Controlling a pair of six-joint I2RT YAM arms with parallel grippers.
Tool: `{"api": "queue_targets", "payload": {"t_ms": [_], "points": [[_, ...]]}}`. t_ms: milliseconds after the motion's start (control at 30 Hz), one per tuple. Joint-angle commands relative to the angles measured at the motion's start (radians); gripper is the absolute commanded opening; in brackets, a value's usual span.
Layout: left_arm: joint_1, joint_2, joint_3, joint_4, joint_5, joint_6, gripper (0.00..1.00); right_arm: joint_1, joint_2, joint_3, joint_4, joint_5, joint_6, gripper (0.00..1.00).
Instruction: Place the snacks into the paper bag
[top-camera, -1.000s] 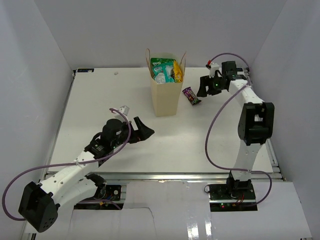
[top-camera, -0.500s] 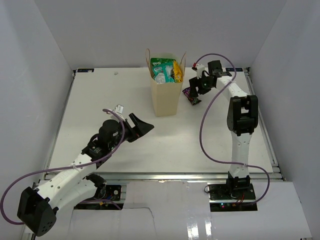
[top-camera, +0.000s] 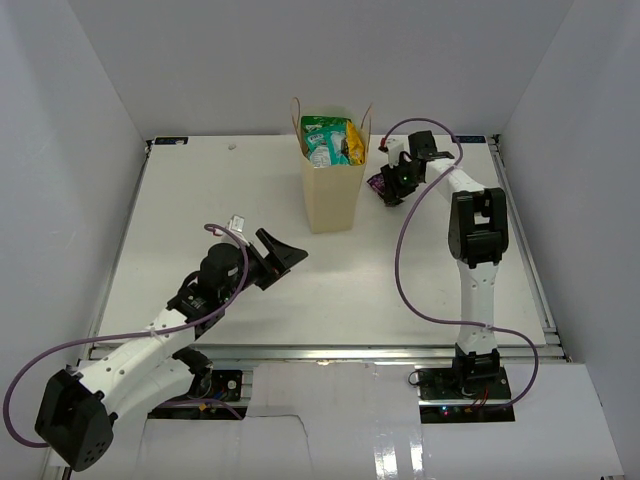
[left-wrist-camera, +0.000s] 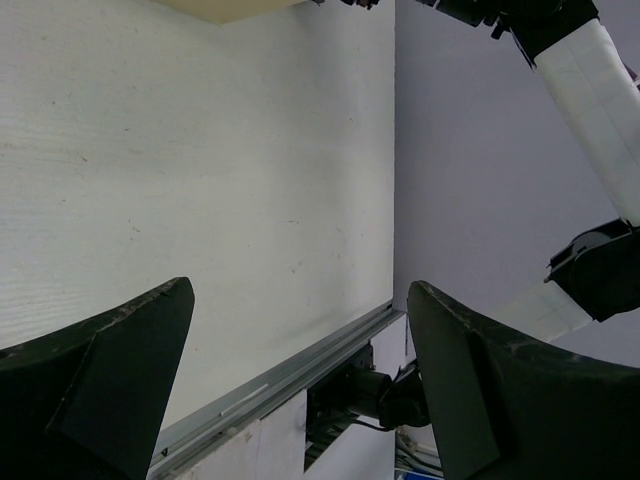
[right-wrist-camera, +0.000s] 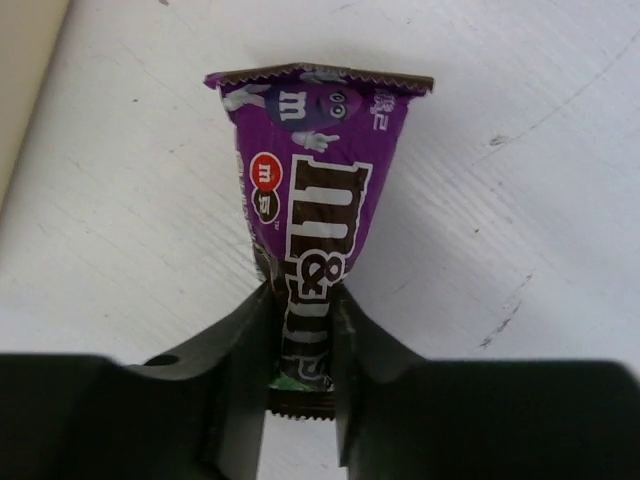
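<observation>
Right gripper (right-wrist-camera: 300, 335) is pinched narrow on the near end of the purple candy packet (right-wrist-camera: 315, 180), its 2 black fingers (right-wrist-camera: 235, 350) pressing the wrapper in from both sides so the foil creases between them. The rest of the packet fans out ahead of the fingers over the white table (right-wrist-camera: 520, 150); whether it touches the surface or hangs just above it, I cannot tell. From the top view the same gripper (top-camera: 392, 186) sits at the far right part of the table with the packet (top-camera: 376, 182) on its left, just beside the right wall of the paper bag (top-camera: 333, 195). The bag stands upright near the far middle of the table, its mouth open, and a green-white bag (top-camera: 322, 140) and a yellow packet (top-camera: 354, 143) stick up out of it.

Well apart from all this, the left gripper (top-camera: 284, 254) is over the near middle of the table, its 2 fingers (left-wrist-camera: 120, 370) spread wide with nothing between them, just tabletop, the table's metal edge rail and the other arm's black base showing in the gap in the left wrist view.
</observation>
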Motion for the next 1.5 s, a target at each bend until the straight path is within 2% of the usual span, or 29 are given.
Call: {"api": "queue_targets", "payload": {"t_ms": [0, 67, 133, 200, 300, 367, 433, 467, 600, 800, 967, 1167, 1300, 1433, 1467], "points": [[0.002, -0.011, -0.006, 0.045, -0.016, -0.035, 0.98, -0.007, -0.091, -0.078, 0.003, 0.004, -0.023, 0.28], [0.002, -0.004, -0.018, 0.077, -0.013, -0.061, 0.98, -0.029, -0.164, -0.162, 0.009, -0.027, -0.018, 0.19], [0.002, 0.001, -0.046, 0.115, 0.001, -0.093, 0.98, -0.052, -0.229, -0.271, 0.026, -0.116, 0.000, 0.15], [0.002, 0.016, -0.058, 0.141, 0.008, -0.110, 0.98, -0.092, -0.341, -0.356, 0.028, -0.227, 0.002, 0.13], [0.002, 0.053, -0.051, 0.155, 0.022, -0.103, 0.98, -0.110, -0.514, -0.570, -0.004, -0.373, -0.074, 0.12], [0.002, 0.076, -0.051, 0.196, 0.045, -0.100, 0.98, -0.099, -0.629, -0.720, -0.043, -0.488, -0.151, 0.11], [0.002, 0.123, -0.046, 0.224, 0.064, -0.100, 0.98, -0.066, -0.697, -0.805, -0.066, -0.533, -0.173, 0.11], [0.002, 0.142, -0.041, 0.244, 0.085, -0.100, 0.98, -0.050, -0.760, -0.877, -0.060, -0.559, -0.165, 0.11], [0.002, 0.238, -0.006, 0.275, 0.148, -0.090, 0.98, 0.060, -0.863, -0.979, 0.051, -0.556, -0.046, 0.12], [0.002, 0.325, 0.015, 0.296, 0.211, -0.101, 0.97, 0.261, -0.851, -0.931, 0.175, -0.518, 0.108, 0.12], [0.000, 0.309, -0.011, 0.299, 0.206, -0.132, 0.93, 0.385, -0.764, -0.784, 0.169, -0.496, 0.151, 0.13], [-0.003, 0.268, -0.031, 0.298, 0.193, -0.141, 0.85, 0.497, -0.707, -0.715, 0.198, -0.466, 0.186, 0.13], [-0.003, 0.260, -0.034, 0.299, 0.196, -0.147, 0.72, 0.529, -0.683, -0.658, 0.206, -0.461, 0.215, 0.14], [-0.003, 0.243, -0.038, 0.299, 0.180, -0.143, 0.51, 0.533, -0.694, -0.670, 0.198, -0.453, 0.203, 0.15], [-0.003, 0.236, -0.040, 0.299, 0.174, -0.141, 0.42, 0.533, -0.703, -0.675, 0.198, -0.452, 0.201, 0.16]]}}
